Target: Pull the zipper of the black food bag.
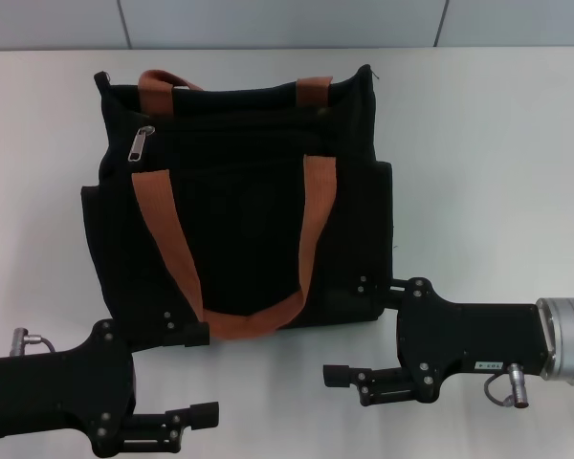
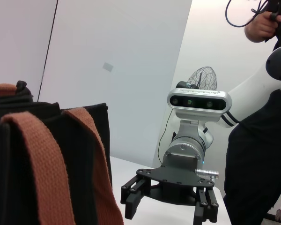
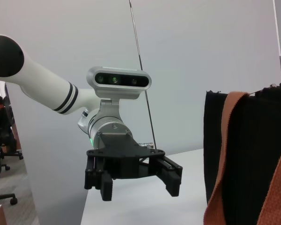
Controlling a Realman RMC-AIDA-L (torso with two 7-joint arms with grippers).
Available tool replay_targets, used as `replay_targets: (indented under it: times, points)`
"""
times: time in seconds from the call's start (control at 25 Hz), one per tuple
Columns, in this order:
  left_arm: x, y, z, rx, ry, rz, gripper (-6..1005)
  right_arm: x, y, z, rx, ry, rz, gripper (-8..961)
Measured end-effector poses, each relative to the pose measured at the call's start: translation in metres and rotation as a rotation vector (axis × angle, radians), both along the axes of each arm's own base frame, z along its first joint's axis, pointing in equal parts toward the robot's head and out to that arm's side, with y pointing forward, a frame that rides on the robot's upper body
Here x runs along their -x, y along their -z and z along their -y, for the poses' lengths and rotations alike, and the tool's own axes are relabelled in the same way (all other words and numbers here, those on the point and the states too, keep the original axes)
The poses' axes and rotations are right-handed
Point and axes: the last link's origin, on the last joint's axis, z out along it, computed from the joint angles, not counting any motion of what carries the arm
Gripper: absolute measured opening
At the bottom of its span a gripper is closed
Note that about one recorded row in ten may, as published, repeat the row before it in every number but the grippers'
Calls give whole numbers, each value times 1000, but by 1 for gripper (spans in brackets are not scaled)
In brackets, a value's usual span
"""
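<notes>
The black food bag (image 1: 239,210) stands upright in the middle of the white table, with two orange-brown strap handles (image 1: 311,229). The silver zipper pull (image 1: 141,143) hangs at the bag's upper left, near the top edge. My left gripper (image 1: 201,375) is open and empty at the bag's front left corner. My right gripper (image 1: 356,330) is open and empty at the bag's front right corner. The left wrist view shows the bag (image 2: 72,159) and the open right gripper (image 2: 167,212). The right wrist view shows the bag (image 3: 257,140) and the open left gripper (image 3: 138,187).
The white table (image 1: 497,143) stretches to both sides of the bag, with a wall behind it. In the left wrist view a person in black (image 2: 262,164) stands beyond the table and a fan (image 2: 201,79) is behind the right arm.
</notes>
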Motion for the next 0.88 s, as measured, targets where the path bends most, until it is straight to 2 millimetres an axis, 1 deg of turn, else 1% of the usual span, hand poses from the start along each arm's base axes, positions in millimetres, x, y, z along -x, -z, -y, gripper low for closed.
replay_targets:
  times: [0.64, 0.68, 0.76, 0.8, 0.84, 0.88]
  points:
    - [-3, -1, 1, 4, 11, 22, 778, 1, -1, -2, -14, -2, -5, 800]
    - [-5, -1, 1, 8, 19, 31, 776, 1, -1, -2, -14, -2, -5, 800]
    - [-16, -6, -1, 4, 57, 95, 773, 1, -1, -2, -15, -2, -6, 800]
    - [-16, -6, -1, 4, 57, 95, 771, 1, -1, -2, -16, -1, -7, 800]
    - [-23, -8, -6, -28, 73, 137, 770, 1, -1, -2, -17, 0, -8, 800]
    - [-25, -9, -8, -41, 76, 149, 768, 1, -1, -3, -20, 1, -10, 800]
